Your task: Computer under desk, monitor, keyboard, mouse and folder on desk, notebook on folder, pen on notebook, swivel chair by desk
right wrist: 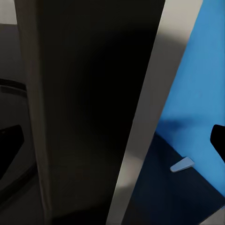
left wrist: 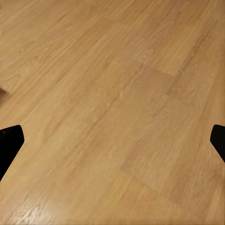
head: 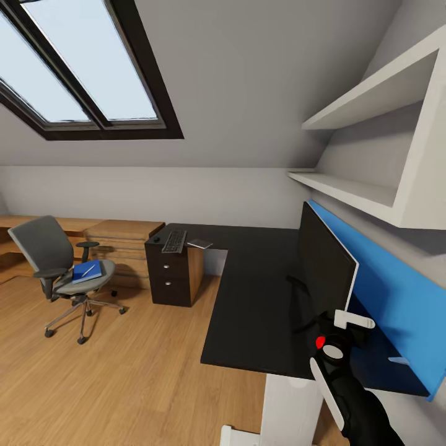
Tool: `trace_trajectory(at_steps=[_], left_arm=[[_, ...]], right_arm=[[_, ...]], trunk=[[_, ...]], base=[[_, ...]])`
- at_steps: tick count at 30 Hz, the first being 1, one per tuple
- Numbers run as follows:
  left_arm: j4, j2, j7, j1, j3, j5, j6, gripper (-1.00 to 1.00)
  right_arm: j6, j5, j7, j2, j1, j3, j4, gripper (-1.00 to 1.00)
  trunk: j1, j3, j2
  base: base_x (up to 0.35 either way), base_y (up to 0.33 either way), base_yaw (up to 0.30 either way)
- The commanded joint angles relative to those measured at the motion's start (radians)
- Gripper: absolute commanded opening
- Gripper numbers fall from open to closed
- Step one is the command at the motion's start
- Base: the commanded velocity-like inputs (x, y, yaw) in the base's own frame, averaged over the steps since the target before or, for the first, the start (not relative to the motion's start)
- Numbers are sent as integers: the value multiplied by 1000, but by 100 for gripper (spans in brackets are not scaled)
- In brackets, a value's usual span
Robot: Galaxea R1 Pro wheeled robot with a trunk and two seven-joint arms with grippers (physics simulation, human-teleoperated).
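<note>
Head view: monitor [head: 325,266] standing upright on the desk [head: 248,297], just in front of the blue back panel [head: 396,291], so that step judged done. Right gripper [head: 347,322] close against the monitor's near edge; jaws hidden here, grip not readable. Keyboard [head: 174,241] lying at the desk's far end, well apart from the monitor, with the mouse [head: 157,239] just beside it and a thin pale-edged item, probably the notebook [head: 200,243], on its other side. Swivel chair [head: 59,266] well apart from the desk on the wooden floor [head: 124,371], the folder [head: 86,271] on its seat and the pen [head: 88,270] seemingly on the folder. Judged left: keyboard and mouse to the monitor, folder, notebook, pen, chair. Computer not made out.

Left wrist view: bare floor, dark fingertips [left wrist: 9,145] far apart, jaws open and empty.

Right wrist view: monitor's pale edge very near, between dark fingertips [right wrist: 218,140] set wide apart, jaws spread, clamped on nothing visible.
</note>
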Motion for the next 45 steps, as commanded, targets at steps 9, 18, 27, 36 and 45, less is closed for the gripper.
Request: trace_trajectory(at_steps=[9,18,27,36,45], left_arm=[[-2,0,1,1,-2,4,-1,100],[-2,-1,1,1,-3,4,-1,100],[-2,0,1,1,-3,4,-1,100],[-2,0,2,0,-2,4,-1,100],[-2,0,2,1,-2,4,-1,100]], right_arm=[[7,-6,-8,-1,-1,2,-3,100],[7,-6,-8,-1,-1,2,-3,100],[7,-6,-8,-1,-1,1,-4,100],[6,-1,-9,-1,-1,2,-4,100],[5,-1,-9,-1,-1,4,-4,100]], trunk=[[0,-1,-1],[0,-1,-1],[0,-1,-1],[0,-1,-1],[0,-1,-1]], base=[[0,-14,0],[0,-117,0],[0,-113,0],[-143,-5,0],[-329,56,0]])
